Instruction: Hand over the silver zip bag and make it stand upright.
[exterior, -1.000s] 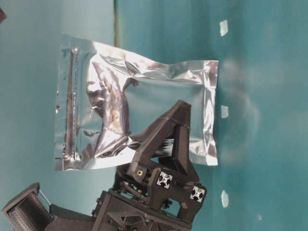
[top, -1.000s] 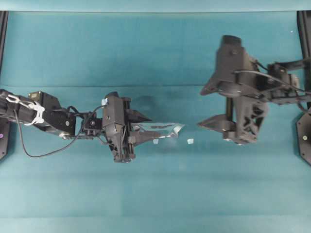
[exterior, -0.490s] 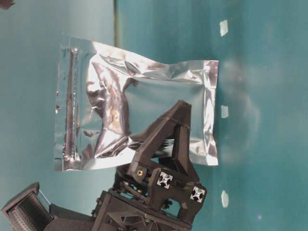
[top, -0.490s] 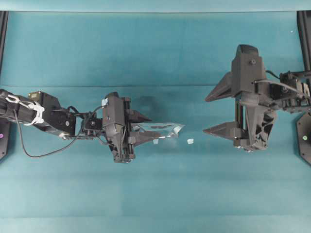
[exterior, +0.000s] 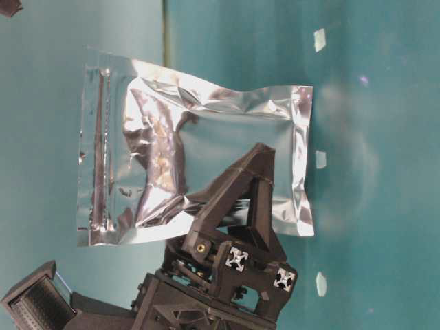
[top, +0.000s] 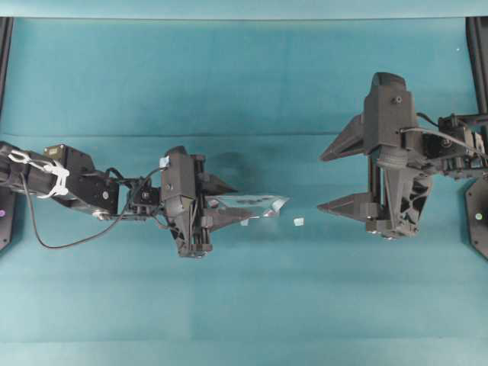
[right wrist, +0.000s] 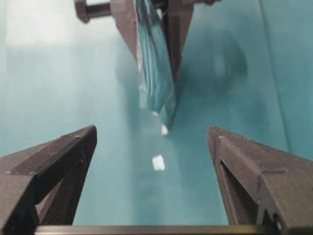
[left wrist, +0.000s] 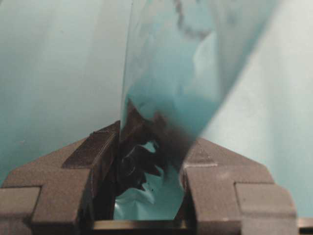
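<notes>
Over the teal table, left gripper jaws clamp one silver zip bag; right gripper jaws gape.

Looks like a robotics lab bench: plain teal tabletop with matching backdrop, two black robot arms mounted at opposite sides, loose cabling zip-tied on one, dark frame rails at the edges.
</notes>
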You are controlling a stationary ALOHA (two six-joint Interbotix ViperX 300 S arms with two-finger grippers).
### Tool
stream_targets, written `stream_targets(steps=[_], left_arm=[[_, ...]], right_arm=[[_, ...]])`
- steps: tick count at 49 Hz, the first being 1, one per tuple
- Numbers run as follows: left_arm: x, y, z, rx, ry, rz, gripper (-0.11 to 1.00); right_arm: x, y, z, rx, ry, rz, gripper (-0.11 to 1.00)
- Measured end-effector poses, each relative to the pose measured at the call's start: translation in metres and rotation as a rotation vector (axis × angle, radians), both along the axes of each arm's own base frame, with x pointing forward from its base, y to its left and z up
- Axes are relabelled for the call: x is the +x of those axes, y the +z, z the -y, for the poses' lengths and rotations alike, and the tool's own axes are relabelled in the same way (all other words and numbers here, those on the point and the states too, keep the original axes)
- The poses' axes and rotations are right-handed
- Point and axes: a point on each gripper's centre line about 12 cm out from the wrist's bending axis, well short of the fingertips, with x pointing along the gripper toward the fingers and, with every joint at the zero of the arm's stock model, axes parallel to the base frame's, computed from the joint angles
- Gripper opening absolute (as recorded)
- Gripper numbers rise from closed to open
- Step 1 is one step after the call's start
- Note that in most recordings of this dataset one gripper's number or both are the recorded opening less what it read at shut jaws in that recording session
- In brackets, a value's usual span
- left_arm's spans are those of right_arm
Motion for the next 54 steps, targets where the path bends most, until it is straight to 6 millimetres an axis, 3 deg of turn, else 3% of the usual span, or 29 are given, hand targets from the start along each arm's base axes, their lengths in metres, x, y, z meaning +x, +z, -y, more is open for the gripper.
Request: stream_targets(steps=[54], left_arm=[[-0.0001,-0.0002,0.0012,0.0,-0.003,-0.002,0.21]], right_arm=[[-0.0007,-0.0022,-0.0047,0.001,0.015,-0.005,0.97]])
